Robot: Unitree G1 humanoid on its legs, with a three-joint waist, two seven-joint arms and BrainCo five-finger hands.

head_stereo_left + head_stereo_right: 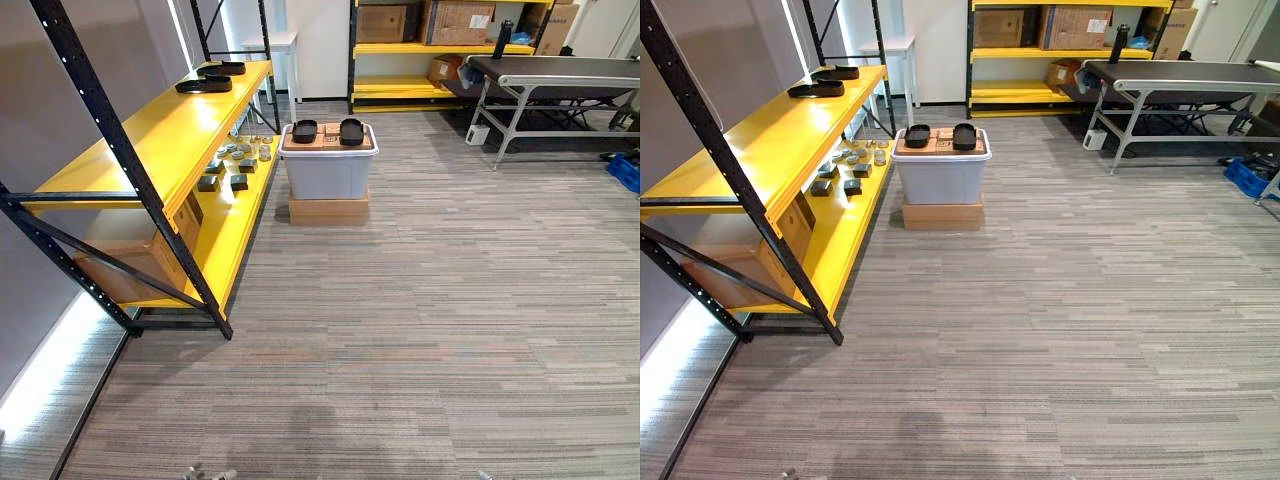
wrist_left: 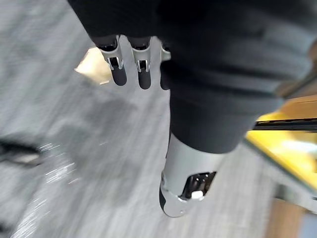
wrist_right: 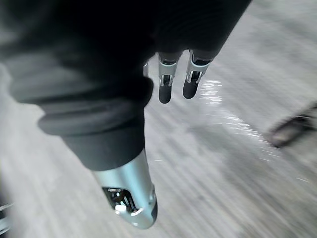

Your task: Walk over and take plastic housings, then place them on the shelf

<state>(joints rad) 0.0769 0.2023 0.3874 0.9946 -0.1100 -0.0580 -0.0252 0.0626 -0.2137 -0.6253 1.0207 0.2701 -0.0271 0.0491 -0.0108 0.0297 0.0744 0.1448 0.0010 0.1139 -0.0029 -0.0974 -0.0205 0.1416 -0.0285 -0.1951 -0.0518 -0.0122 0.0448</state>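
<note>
Two black plastic housings lie side by side on brown cardboard at the top of a grey storage bin, which stands on a flat cardboard box on the carpet at 12 o'clock. The yellow shelf runs along 10 o'clock; two more housings rest at the far end of its top level, and small parts are spread on the lower level. A conveyor stands at 2 o'clock. The left robot hand and the right robot hand hang over the carpet, fingers straight and apart, holding nothing.
</note>
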